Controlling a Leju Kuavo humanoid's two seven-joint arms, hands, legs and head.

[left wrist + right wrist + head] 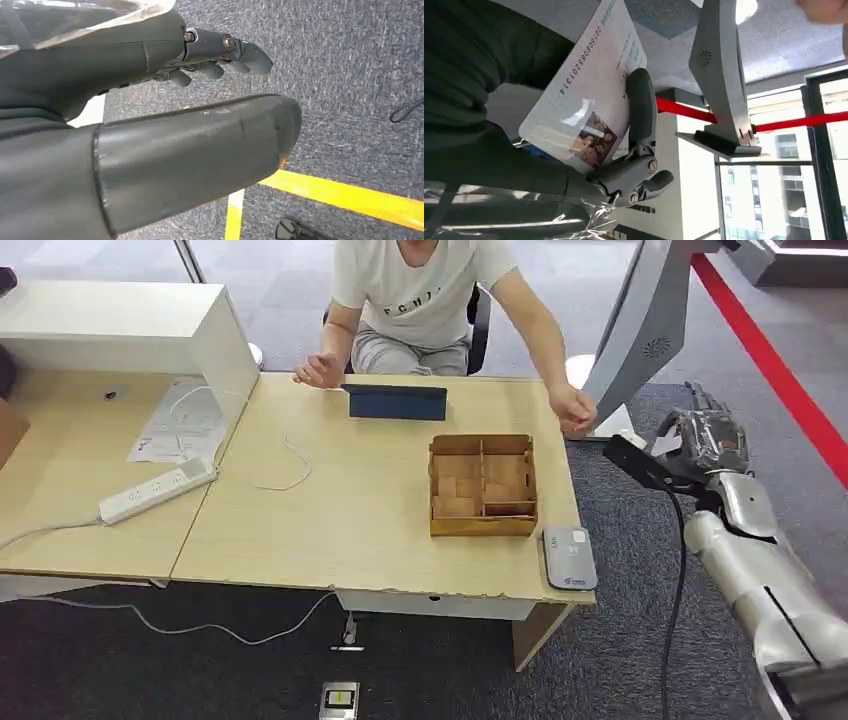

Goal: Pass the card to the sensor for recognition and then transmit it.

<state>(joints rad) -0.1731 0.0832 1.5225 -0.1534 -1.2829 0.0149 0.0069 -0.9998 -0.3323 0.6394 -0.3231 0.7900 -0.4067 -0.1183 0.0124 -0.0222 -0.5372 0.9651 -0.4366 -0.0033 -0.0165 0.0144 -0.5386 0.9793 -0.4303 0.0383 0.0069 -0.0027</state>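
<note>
a: nearest first. right hand at right middle of the head view, off the table's edge. in the right wrist view its fingers press a white card flat against the hand, printed side to the camera.

b: left hand?

a: hangs over grey carpet, fingers apart, holding nothing.

b: sensor?

a: grey reader on the table's near right corner, lower centre-right of frame, just beside the wooden tray. the card is well apart from it, up and right.

b: step?

a: card in hand, not yet presented, i'd judge. next calls for bringing it down and leftward, flat over the reader. farther back, a person's hand waits at the table's right edge.
</note>
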